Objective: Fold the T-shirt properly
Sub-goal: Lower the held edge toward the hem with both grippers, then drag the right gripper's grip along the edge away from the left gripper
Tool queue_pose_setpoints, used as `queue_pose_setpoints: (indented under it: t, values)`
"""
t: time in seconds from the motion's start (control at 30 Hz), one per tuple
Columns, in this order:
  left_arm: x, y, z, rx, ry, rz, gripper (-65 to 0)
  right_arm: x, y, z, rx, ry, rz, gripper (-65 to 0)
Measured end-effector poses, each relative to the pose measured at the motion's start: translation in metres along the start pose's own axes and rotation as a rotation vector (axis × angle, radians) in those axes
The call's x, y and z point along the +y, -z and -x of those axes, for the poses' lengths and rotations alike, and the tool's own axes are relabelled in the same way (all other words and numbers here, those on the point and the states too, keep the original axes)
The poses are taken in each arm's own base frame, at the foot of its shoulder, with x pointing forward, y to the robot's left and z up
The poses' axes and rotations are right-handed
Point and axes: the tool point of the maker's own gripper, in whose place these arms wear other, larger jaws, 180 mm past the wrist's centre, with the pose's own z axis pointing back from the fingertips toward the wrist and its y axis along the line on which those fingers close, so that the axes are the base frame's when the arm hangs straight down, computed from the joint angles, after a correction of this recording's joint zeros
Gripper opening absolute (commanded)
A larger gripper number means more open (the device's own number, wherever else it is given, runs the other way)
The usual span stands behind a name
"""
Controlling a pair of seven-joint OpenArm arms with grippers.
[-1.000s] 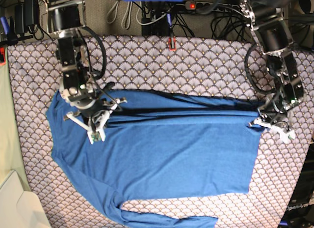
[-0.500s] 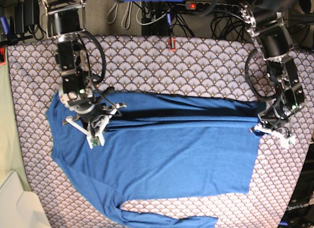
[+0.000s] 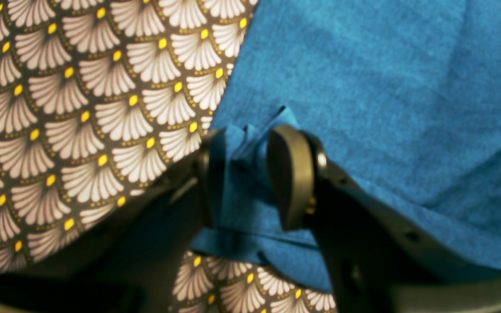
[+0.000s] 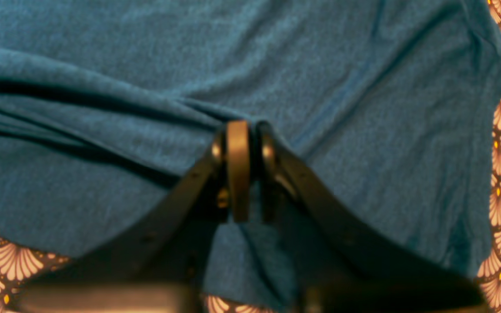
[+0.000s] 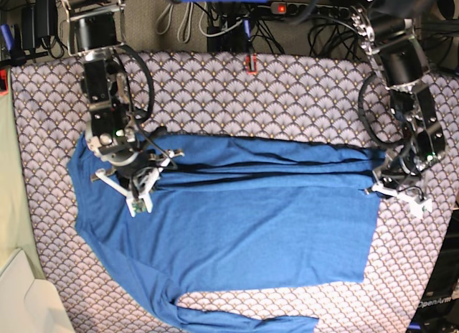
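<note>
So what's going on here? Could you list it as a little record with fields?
garment: blue T-shirt, spread flat, top edge partly folded over
surface: scallop-patterned cloth
left gripper: part open around the shirt's hem corner
right gripper: shut on a pinch of shirt fabric
lower sleeve: lying unfolded near the bottom edge

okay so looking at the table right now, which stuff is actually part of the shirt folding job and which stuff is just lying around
Part of the job:
- T-shirt
- left gripper, part open around the shirt's corner
- right gripper, shut on a pinch of the shirt

Just lying about:
- scallop-patterned cloth under the shirt
- cables behind the table
- small red object at the far edge
</note>
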Motion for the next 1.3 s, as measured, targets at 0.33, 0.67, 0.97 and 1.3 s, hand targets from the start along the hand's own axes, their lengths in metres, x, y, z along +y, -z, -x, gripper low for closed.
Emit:
queue_pose_setpoints:
  t: [0.33,0.67,0.97,1.3]
  values:
    - [0.02,-0.007,-0.01,-0.005,0.024,-0.038,-44.6,-0.005,-0.008,-0.012,-0.036,0.007,0.014,-29.8]
    - [0.044,-0.03,0.009,0.055,0.041,-0.085,-20.7,-0.025,-0.033,0.003,-0.022,0.044,0.07,-29.5]
    - [0.033,-0.025,0.031,0.094,0.028,-0.059,-0.7,-0.032,-0.037,0.02,0.008,0.022,0.085,-29.5]
    - [0.037,-0.004,0.05,0.077,-0.025,-0.056,-0.7,-0.037,-0.038,0.024,0.019,0.009,0.094,-29.5]
